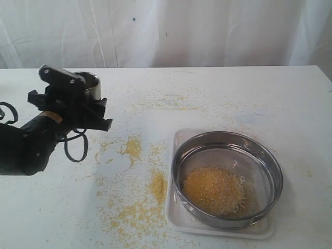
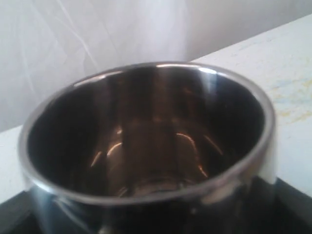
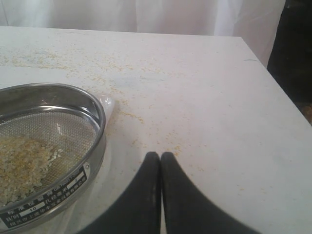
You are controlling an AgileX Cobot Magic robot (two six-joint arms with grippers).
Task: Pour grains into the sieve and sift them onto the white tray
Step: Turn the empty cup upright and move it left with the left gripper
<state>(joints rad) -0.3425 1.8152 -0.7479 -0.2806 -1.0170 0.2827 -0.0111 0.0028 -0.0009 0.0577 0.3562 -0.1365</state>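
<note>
Nearest, at the front right of the bench [image 1: 249, 93]: sieve [image 1: 259, 174] seated on the white tray [image 1: 175, 210], with the tray's rounded corners showing beyond the steel ring. A heap of grains [image 1: 212, 189] on the mesh, toward the near left of the ring, golden with paler bits at its edge; remaining mesh bare. A printed label on the sieve's outer wall, legible only in part in the right wrist view.

Just beside the sieve wall, in the right wrist view only: right pincer [image 3: 160, 163], fully closed, black fingers [image 3: 146, 195] pressed together along their length, gripping nothing. Tips directed at a lightly dusted patch of bench; no contact with the surface.

Left of the tray, front to middle of the bench: scatter [image 1: 157, 185] of the same golden grains, in several thicker patches joined by thin dusting, thinner again toward the far side.

Farther back, at the left: left pincer [image 1: 78, 96], spread wide and clamped on the steel cup [image 1: 91, 85], well apart from sieve and tray. Cup mouth facing the left wrist camera, interior shiny and without grains, dark fingers at the two lower sides of its wall. Clearance between cup and bench not discernible.

Farthest: white curtain [image 1: 207, 31] behind the rear edge of the bench.
</note>
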